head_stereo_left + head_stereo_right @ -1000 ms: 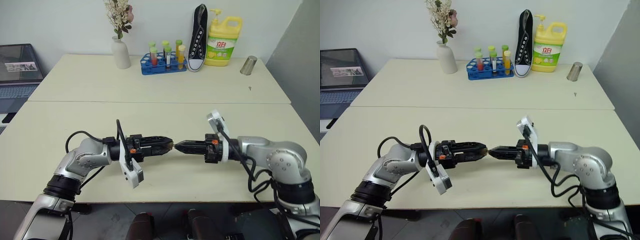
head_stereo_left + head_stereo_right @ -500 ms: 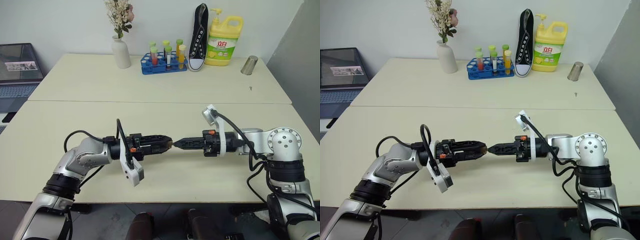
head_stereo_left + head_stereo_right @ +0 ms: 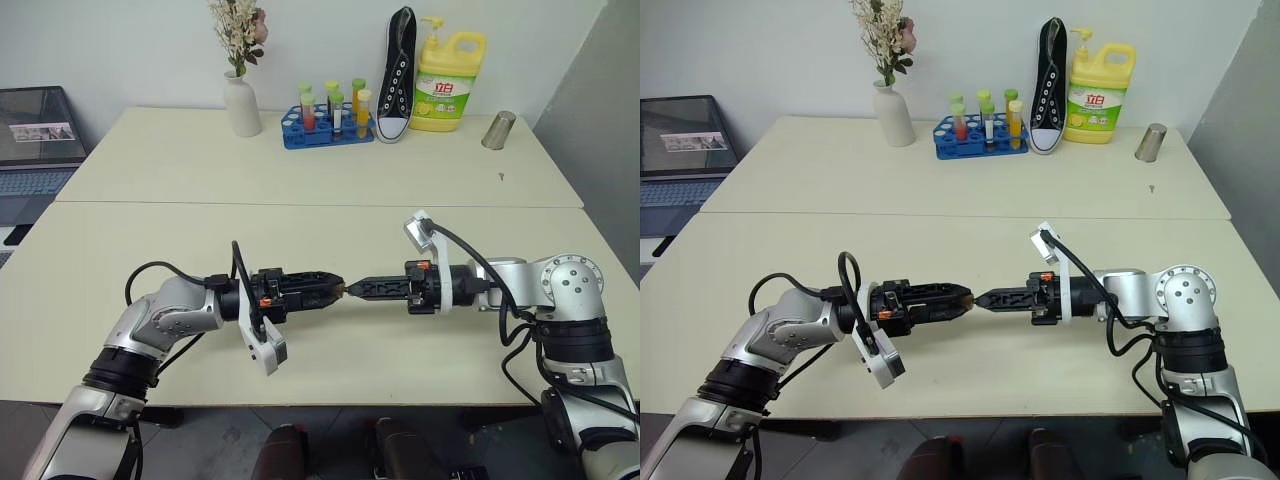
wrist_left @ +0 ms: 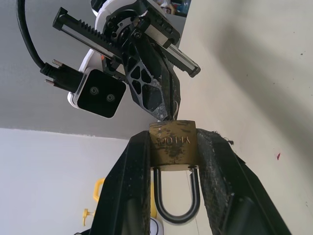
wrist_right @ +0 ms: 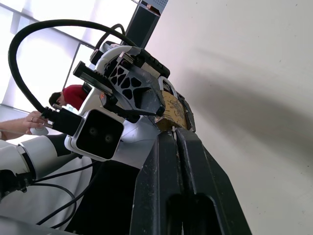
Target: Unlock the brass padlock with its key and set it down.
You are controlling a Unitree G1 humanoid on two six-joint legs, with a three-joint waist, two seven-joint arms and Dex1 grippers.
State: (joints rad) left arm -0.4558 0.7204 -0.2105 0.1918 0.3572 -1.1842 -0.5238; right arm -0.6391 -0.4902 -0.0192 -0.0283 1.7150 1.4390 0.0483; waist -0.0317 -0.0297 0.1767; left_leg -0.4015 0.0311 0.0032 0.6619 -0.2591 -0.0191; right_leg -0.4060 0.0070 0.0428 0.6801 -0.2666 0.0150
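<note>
Midair above the pale surface's near edge, the left end effector pinches the small brass padlock by its narrow sides. Opposite, the right end effector, pressed together, meets its keyhole end; the key is not discernible. Rigid, light, probably slippery.

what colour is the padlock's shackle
Silver, on the brass padlock; clearest in the left wrist view.

At the table's far edge you have a white vase of dried flowers, a blue tube rack, a black sneaker upright, a yellow detergent bottle and a metal cup. Your laptop sits off its left end.
</note>
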